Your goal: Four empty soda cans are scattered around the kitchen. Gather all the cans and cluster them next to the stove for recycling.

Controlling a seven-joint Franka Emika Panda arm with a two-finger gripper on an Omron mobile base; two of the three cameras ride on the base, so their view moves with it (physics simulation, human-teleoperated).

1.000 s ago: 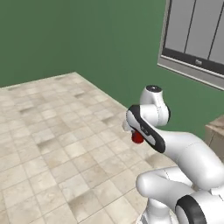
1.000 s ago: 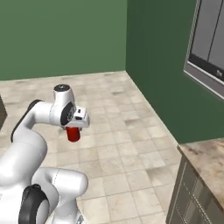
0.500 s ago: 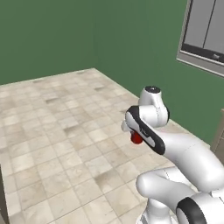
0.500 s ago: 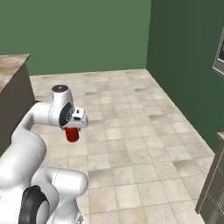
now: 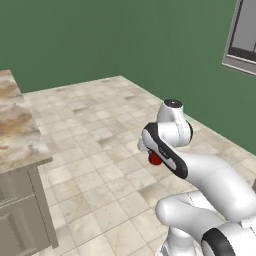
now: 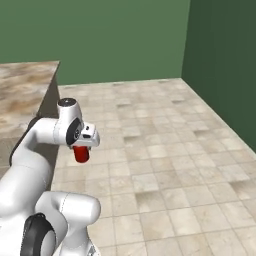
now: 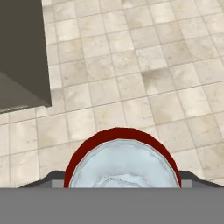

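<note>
A red soda can (image 6: 81,156) with a silver top hangs over the tiled floor, and my gripper (image 6: 81,149) is shut on it from above. From the left base view the can (image 5: 154,159) peeks out red beneath the hand, mostly hidden by the arm. Looking down the hand, the can's silver top (image 7: 123,165) sits between my two dark fingertips (image 7: 53,177). The stove is out of view.
A marble-topped counter (image 5: 17,131) with grey cabinet fronts stands at the left, also seen as a counter (image 6: 24,91) behind the arm. Its dark side (image 7: 22,52) shows below the hand. Green walls (image 6: 220,60) close the far corner. A grey-framed panel (image 5: 243,35) hangs upper right. Tiled floor (image 6: 165,150) lies open ahead.
The whole picture has shifted: the base has turned, bringing the counter into view at the left and sliding the wall panel to the right edge. The can stays in the gripper.
</note>
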